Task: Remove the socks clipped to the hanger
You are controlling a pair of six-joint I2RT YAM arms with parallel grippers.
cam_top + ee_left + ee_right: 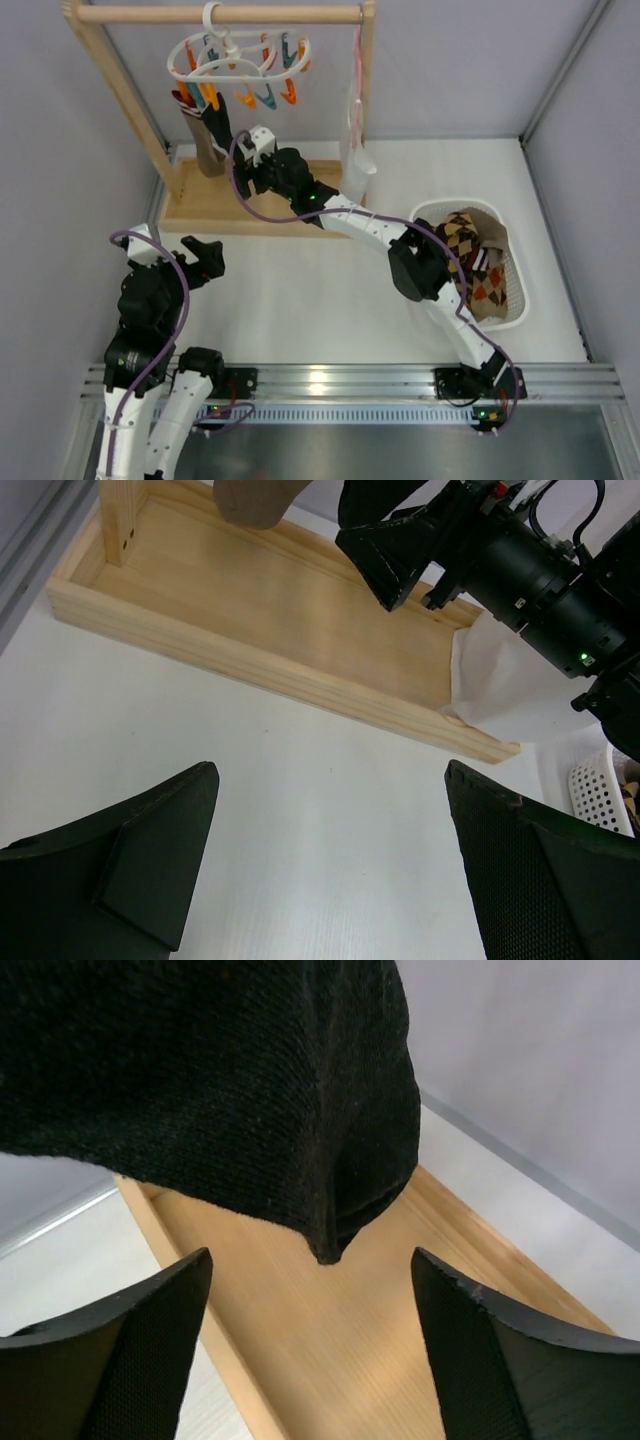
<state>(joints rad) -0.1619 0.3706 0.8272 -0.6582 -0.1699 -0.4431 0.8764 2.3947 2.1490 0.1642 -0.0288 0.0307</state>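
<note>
The white ring hanger [238, 55] with orange and teal clips hangs by its hook from the wooden rail. A black sock [218, 125] and a brown sock [205, 150] are clipped at its left side and hang down. My right gripper [240, 160] is beside the black sock's lower end. In the right wrist view, the black sock [230, 1080] fills the top, and its tip points down between the open fingers of the right gripper [310, 1255], untouched. My left gripper [205, 255] [330, 770] is open over the table, holding nothing. The brown sock's toe [255, 500] shows above the frame's base.
The wooden frame's base tray [250, 212] [300, 610] lies under the hanger. A white cloth [357, 160] [500, 680] with a pink strap hangs at the frame's right post. A white basket [520, 290] at the right holds diamond-checked socks [470, 250].
</note>
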